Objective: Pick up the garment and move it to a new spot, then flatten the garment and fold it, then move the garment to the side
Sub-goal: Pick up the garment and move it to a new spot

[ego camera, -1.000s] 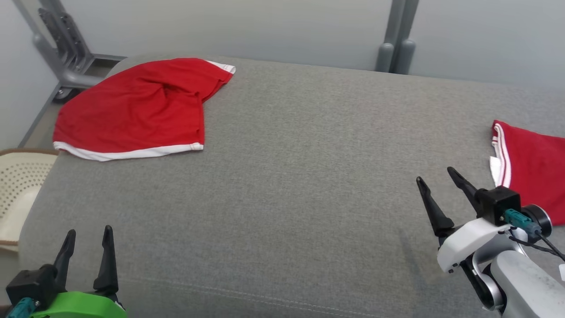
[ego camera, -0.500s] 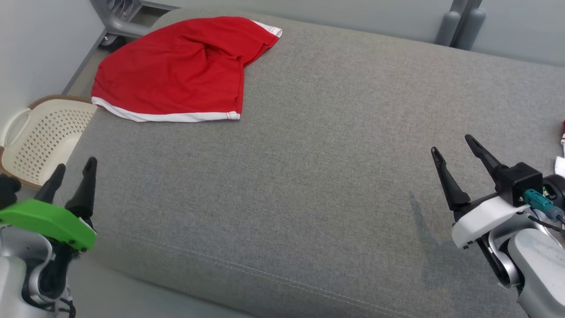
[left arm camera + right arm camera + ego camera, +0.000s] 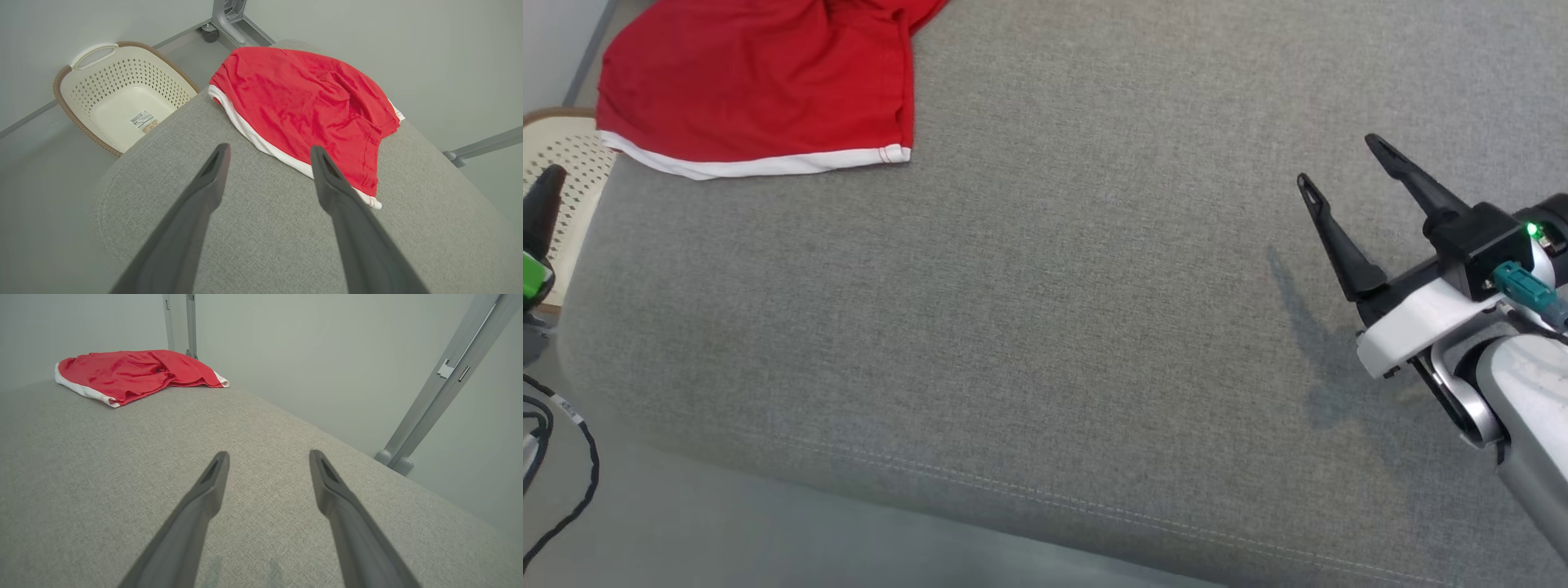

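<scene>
One garment (image 3: 752,90), same spot as before

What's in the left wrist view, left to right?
basket → garment → frame bar

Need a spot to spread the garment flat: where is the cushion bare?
The grey cushion is bare between the red garment and the right hand, down to the front seam. Crowded: the far left corner, where the garment lies, beside the basket.
</scene>
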You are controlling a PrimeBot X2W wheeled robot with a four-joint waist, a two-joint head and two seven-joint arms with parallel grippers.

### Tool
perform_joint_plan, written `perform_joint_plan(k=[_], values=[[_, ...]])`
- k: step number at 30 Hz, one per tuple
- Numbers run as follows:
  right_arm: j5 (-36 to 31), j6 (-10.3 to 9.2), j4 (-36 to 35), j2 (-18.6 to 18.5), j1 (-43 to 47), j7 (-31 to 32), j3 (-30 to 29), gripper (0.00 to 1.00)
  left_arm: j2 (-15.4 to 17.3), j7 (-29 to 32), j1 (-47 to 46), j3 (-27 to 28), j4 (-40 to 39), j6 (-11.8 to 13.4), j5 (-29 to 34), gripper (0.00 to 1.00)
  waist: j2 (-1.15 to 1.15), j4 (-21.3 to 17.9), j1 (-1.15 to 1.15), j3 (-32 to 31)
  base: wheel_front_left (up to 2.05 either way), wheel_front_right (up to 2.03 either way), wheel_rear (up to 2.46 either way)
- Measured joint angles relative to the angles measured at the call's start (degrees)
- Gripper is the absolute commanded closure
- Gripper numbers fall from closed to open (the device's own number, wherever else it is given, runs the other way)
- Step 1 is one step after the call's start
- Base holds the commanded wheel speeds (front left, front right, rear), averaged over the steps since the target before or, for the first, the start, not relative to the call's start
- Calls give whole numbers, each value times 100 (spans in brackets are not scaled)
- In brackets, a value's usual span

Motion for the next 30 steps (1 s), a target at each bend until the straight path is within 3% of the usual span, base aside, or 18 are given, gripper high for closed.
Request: perform_joint_plan(k=[12, 30], values=[[-220, 30, -726, -221, -654, 399, -179, 0, 318, 370, -937, 356, 483, 78, -186, 0, 0, -487, 0, 953, 0, 0, 0], [-566, -34, -1683, -697, -1430, 903, -708, 0, -34, 1063, -1975, 163, 888, 121, -553, 0, 0, -794, 1, 2407, 0, 0, 0]])
